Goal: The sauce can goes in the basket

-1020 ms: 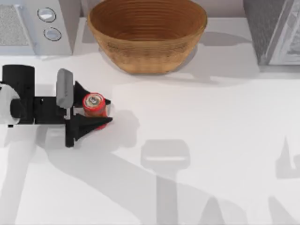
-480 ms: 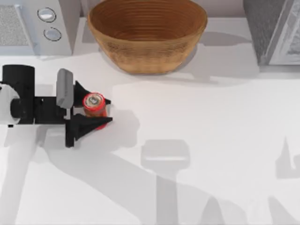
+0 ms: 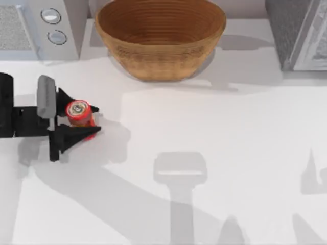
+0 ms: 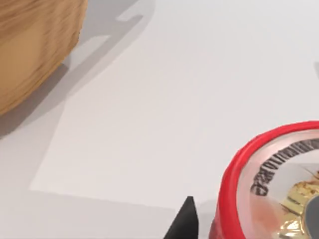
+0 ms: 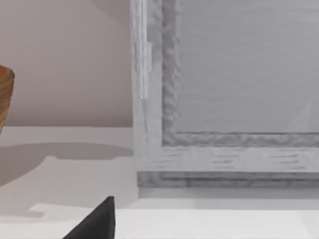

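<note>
The left gripper (image 3: 87,120) of the AgileX pair has its two black fingers (image 3: 76,133) pinched on the sauce can (image 3: 79,113), one finger on either side of the red body, the silver-grey top facing straight up so that the can's long axis stands upright between them. The left wrist view shows one black fingertip (image 4: 183,223) hard beside the can's red rim (image 4: 234,174), with the white table (image 4: 199,74) spreading out beyond it. Whether the can's base rests on the table or hangs just clear of it cannot be told from above.

Outward from the can, the wicker basket (image 3: 160,38) sits well apart, toward the table's far edge and to the can's right in the top view; its curved tan wall (image 4: 30,50) also fills a corner of the left wrist view. The coming move appears to carry the can further left and a little nearer, away from the basket; later it must likely rise above the basket's rim and travel away and to the right before the fingers part.

The left arm is plainly the nearer one, reaching in from the top view's left edge. A grey appliance with two round dials (image 3: 53,23) stands just left of the basket. The right arm is parked off to the basket's right; its wrist view catches one dark fingertip (image 5: 99,221) before a grey panelled cabinet (image 5: 224,99), and how its fingers are set cannot be told.
</note>
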Motion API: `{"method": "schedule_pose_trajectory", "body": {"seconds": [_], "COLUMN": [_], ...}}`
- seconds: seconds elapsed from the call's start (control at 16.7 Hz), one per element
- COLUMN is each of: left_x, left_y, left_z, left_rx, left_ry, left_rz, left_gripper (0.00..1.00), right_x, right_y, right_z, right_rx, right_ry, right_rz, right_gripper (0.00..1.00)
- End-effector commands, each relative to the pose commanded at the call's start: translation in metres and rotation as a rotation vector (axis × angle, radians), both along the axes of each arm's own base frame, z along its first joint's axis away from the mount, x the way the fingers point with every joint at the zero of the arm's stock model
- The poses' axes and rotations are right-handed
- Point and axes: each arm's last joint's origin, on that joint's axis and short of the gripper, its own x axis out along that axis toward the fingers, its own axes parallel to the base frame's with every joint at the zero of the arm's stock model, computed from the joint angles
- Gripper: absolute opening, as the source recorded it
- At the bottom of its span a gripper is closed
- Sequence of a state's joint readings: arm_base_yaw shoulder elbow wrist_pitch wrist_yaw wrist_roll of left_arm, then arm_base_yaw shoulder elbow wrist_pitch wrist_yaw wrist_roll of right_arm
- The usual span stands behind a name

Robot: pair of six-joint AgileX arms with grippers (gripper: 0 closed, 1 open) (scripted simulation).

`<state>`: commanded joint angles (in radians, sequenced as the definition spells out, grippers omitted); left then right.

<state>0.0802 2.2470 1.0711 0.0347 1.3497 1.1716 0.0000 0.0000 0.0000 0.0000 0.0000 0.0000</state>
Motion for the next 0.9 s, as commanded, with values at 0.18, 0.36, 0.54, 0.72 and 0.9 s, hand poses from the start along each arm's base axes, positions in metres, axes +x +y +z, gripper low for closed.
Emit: {"method": "schedule_pose_trajectory", "body": {"seconds": [0.18, 0.36, 0.54, 0.72, 0.9], "left_x": [-0.011, -0.028, -0.048, -0.067, -0.082], "left_y": [0.029, 0.051, 0.062, 0.064, 0.062], "left_z": [0.007, 0.019, 0.035, 0.055, 0.075], "left_rx": [0.004, 0.011, 0.014, 0.011, 0.003], "left_ry": [-0.016, -0.021, -0.007, 0.015, 0.029], "left_rz": [0.036, 0.056, 0.048, 0.017, -0.02], "left_gripper": [0.0, 0.0, 0.0, 0.0, 0.0], "right_x": [0.0, 0.0, 0.0, 0.0, 0.0], "right_y": [0.0, 0.0, 0.0, 0.0, 0.0], "right_z": [0.0, 0.0, 0.0, 0.0, 0.0], "right_rx": [0.0, 0.0, 0.0, 0.0, 0.0], "right_ry": [0.0, 0.0, 0.0, 0.0, 0.0], "right_rz": [0.0, 0.0, 0.0, 0.0, 0.0], "right_gripper": [1.0, 1.0, 1.0, 1.0, 1.0]}}
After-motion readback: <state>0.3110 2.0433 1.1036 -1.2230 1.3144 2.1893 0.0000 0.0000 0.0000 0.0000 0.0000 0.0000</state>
